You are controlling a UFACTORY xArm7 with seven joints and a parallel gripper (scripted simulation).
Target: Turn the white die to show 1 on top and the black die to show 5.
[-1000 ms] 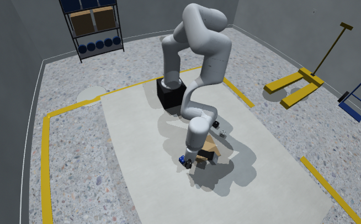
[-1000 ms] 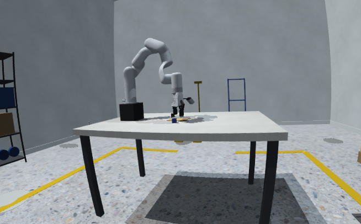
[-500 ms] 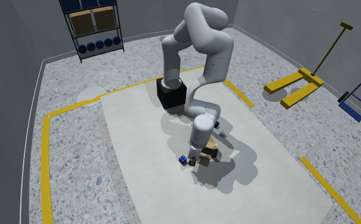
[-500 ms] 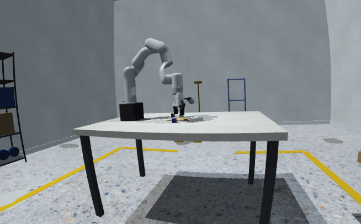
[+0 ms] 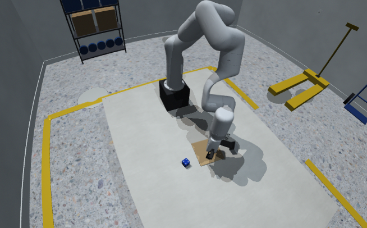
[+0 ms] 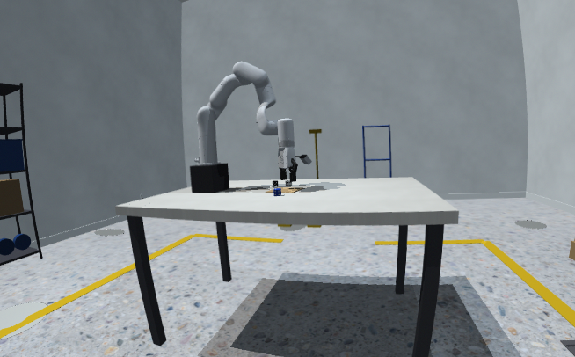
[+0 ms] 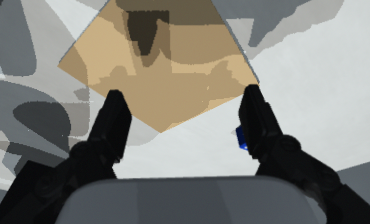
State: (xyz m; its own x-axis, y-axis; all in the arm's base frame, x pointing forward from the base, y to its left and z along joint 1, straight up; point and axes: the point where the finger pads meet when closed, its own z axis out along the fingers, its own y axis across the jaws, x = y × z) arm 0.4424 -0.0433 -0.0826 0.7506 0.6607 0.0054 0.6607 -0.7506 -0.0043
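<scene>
My gripper (image 5: 214, 153) is open and empty, low over the tan mat (image 5: 206, 154). In the wrist view the fingers straddle the mat's near corner (image 7: 161, 75), with nothing between them. The blue die (image 5: 186, 162) lies on the table just off the mat's edge. In the wrist view it shows only as a sliver (image 7: 241, 139) behind the right finger. The white die (image 5: 228, 136) peeks out beside the wrist, past the mat's far side. The black die (image 6: 274, 183) sits on the table behind the mat and is hidden by the arm in the top view.
The arm's black base (image 5: 174, 97) stands at the table's back edge. The arm's shadows fall over the mat and the table around it. Shelves, a pallet jack and a hand truck stand on the floor, far from the table.
</scene>
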